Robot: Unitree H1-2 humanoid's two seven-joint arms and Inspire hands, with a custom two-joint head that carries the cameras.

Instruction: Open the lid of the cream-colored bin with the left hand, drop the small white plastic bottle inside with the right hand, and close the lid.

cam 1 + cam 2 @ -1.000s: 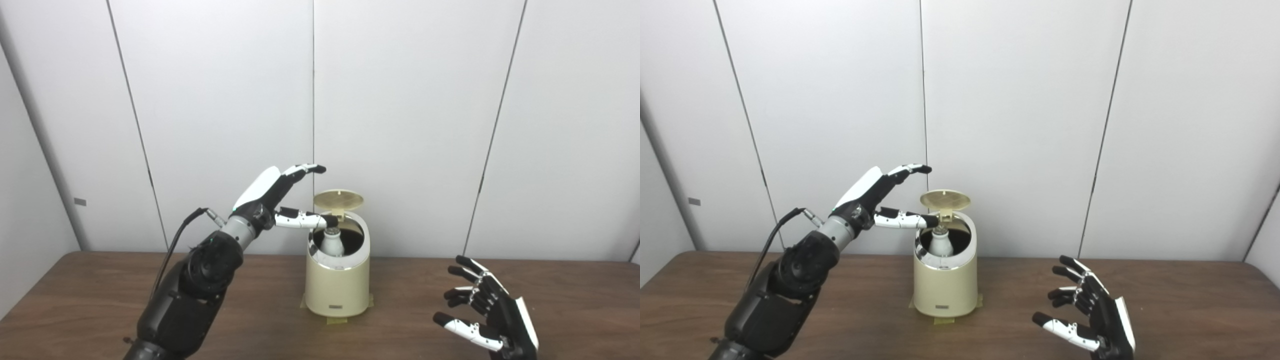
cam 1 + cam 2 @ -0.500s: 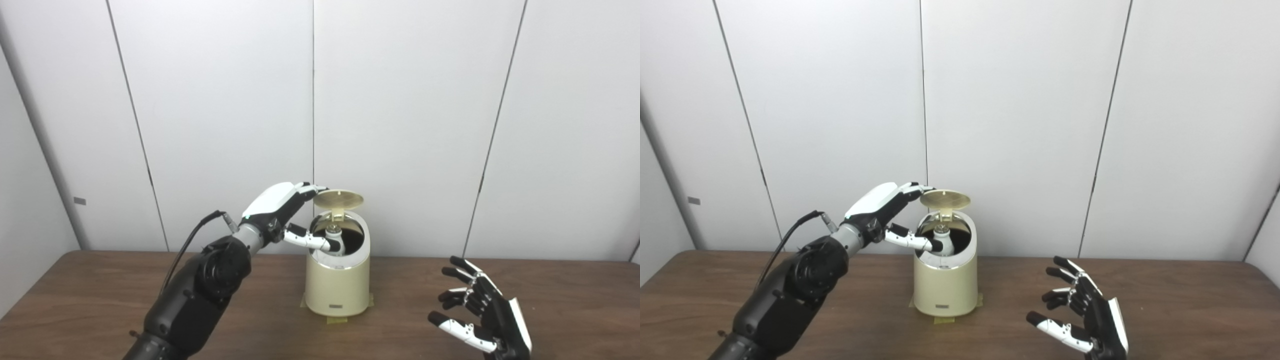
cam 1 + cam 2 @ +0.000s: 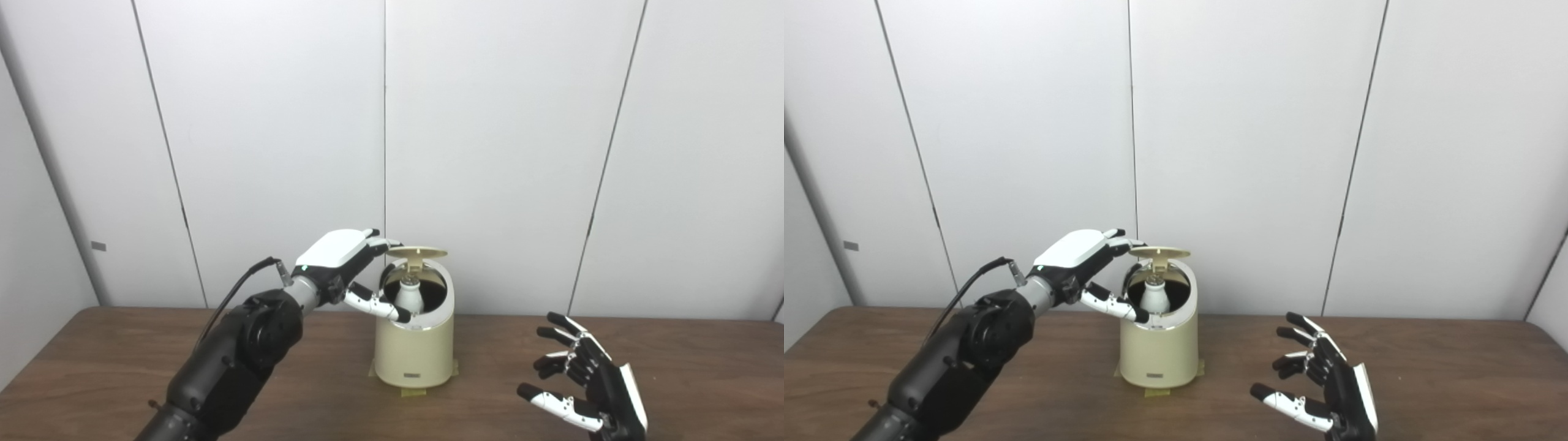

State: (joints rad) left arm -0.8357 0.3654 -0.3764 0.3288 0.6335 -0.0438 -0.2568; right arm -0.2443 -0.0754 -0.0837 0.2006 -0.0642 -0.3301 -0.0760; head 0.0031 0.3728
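The cream-colored bin [image 3: 414, 352] stands on the table near the back wall. Its round lid [image 3: 416, 252] is tipped partway down over the opening. The small white plastic bottle [image 3: 408, 296] stands upright inside the bin. My left hand [image 3: 343, 263] is open at the bin's left side, its fingers resting on the lid's left edge and its thumb by the bin's front rim. My right hand [image 3: 582, 384] is open and empty, low over the table to the right of the bin; it also shows in the right eye view [image 3: 1323, 384].
The brown wooden table [image 3: 92, 380] runs across the view with white wall panels close behind. Yellow tape bits [image 3: 413, 391] lie at the bin's base. A black cable [image 3: 236, 294] loops off my left wrist.
My left hand has come down from above the bin onto the lid's edge, and the lid has tipped lower over the opening. My right hand has drifted slightly left.
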